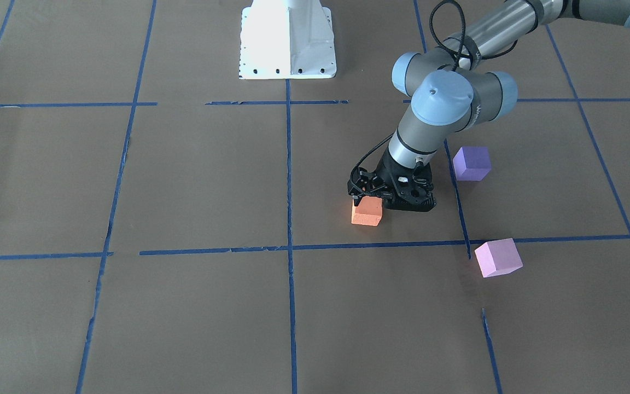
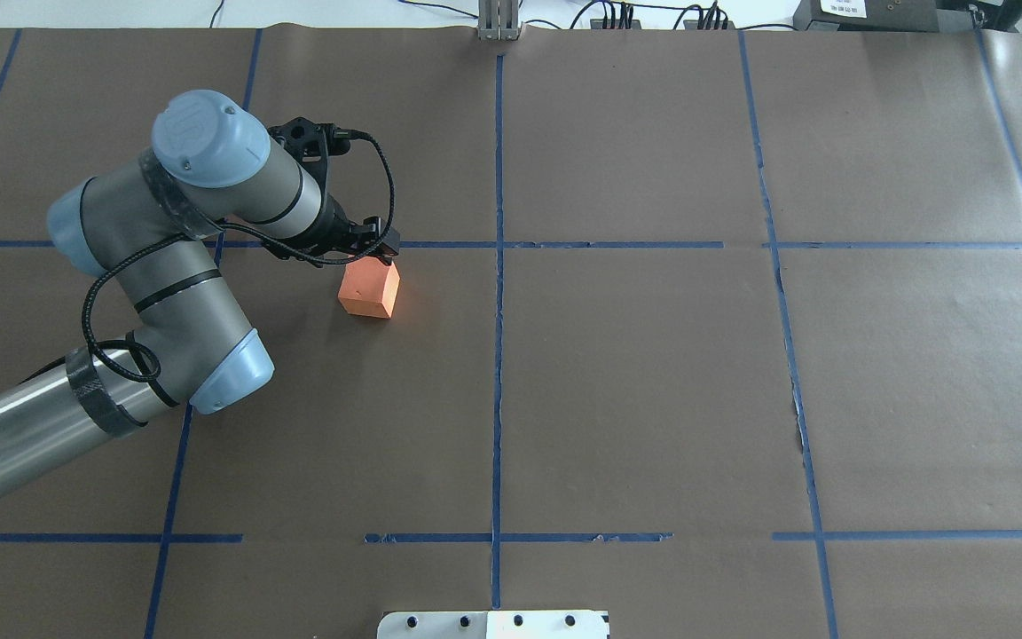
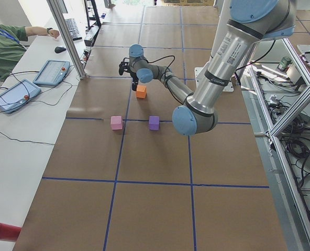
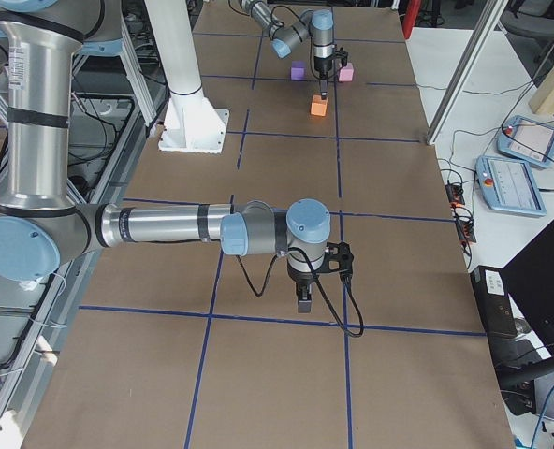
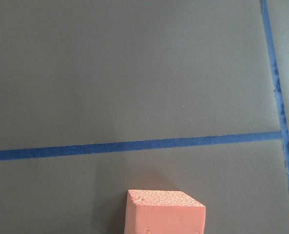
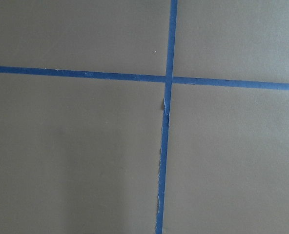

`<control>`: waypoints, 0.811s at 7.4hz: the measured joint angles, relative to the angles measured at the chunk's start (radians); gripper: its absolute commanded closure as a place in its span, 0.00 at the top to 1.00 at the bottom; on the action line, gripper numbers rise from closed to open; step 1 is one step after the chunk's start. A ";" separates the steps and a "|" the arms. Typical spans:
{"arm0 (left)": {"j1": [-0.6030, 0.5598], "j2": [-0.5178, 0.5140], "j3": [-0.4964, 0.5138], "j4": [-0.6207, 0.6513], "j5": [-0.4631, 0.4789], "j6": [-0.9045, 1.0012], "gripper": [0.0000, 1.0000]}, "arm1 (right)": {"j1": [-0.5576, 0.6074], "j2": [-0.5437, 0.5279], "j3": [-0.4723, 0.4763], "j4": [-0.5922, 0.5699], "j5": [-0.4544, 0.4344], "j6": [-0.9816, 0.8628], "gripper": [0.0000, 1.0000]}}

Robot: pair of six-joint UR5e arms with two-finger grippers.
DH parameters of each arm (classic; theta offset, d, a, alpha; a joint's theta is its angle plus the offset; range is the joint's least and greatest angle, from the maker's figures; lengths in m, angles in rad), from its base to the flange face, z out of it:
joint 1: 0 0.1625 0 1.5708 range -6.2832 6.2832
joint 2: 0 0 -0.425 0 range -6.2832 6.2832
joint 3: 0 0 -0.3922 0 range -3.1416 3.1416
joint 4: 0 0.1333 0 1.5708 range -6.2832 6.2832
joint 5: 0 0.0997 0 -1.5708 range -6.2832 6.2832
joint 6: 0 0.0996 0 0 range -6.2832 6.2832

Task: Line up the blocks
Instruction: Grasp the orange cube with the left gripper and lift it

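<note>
The orange block [image 1: 367,213] sits on the brown table and also shows in the overhead view [image 2: 369,291] and low in the left wrist view [image 5: 165,214]. My left gripper [image 1: 366,192] hangs just above its top, at the block's far upper edge in the overhead view [image 2: 382,256]. I cannot tell whether its fingers are open or shut. The dark purple block [image 1: 472,163] and the pink block [image 1: 498,257] lie apart on my left side. My right gripper [image 4: 302,301] hovers over bare table far from the blocks, and I cannot tell its state.
Blue tape lines [image 1: 289,246] divide the table into squares. The robot's white base [image 1: 287,41] stands at the table's robot side. An operator's desk with tablets [image 3: 24,89] runs along the far side. The right wrist view shows only a tape crossing [image 6: 167,79].
</note>
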 measured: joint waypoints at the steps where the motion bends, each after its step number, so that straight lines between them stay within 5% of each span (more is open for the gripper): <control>1: 0.017 -0.018 0.032 0.001 0.014 -0.013 0.99 | 0.000 0.000 0.000 0.000 0.000 0.000 1.00; 2: 0.034 -0.025 0.051 0.001 0.021 -0.019 0.98 | 0.000 0.000 0.000 0.000 0.000 0.000 1.00; 4: 0.062 -0.025 0.073 0.000 0.024 -0.027 0.38 | 0.000 0.000 0.001 0.000 0.000 0.000 1.00; 6: 0.067 -0.024 0.076 0.003 0.022 -0.026 0.33 | 0.000 0.000 0.001 0.000 0.000 0.000 1.00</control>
